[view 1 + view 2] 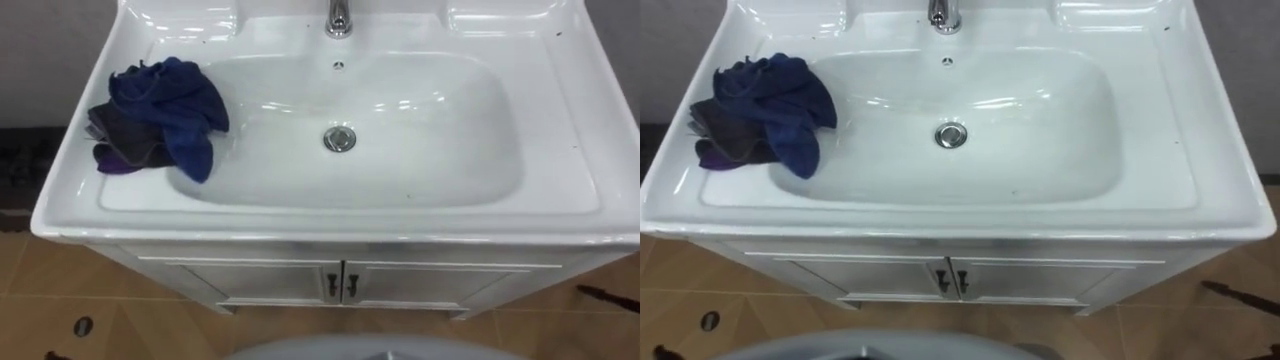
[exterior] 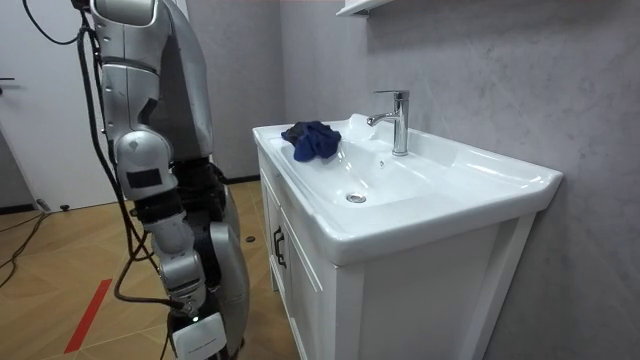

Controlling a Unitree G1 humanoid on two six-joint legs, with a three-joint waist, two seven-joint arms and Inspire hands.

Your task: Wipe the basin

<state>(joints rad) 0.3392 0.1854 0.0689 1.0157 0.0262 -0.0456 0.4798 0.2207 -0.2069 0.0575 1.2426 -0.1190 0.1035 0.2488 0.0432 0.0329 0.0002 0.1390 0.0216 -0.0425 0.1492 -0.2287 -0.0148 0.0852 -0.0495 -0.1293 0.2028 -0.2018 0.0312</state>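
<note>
Right hand (image 2: 198,335) low; cloth (image 1: 160,115) bunched left

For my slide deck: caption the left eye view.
Blue cloth heaped on the white basin's left rim, one fold hanging into the bowl, clear of the drain.

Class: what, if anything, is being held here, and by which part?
Nothing is seen held: the blue cloth lies bunched, untouched, on the basin, at its left rim.

White ceramic basin (image 1: 420,190), empty, drain at its centre. Blue cloth (image 1: 165,110), crumpled in a heap, lies on the left rim, one fold drooping into the bowl.
</note>
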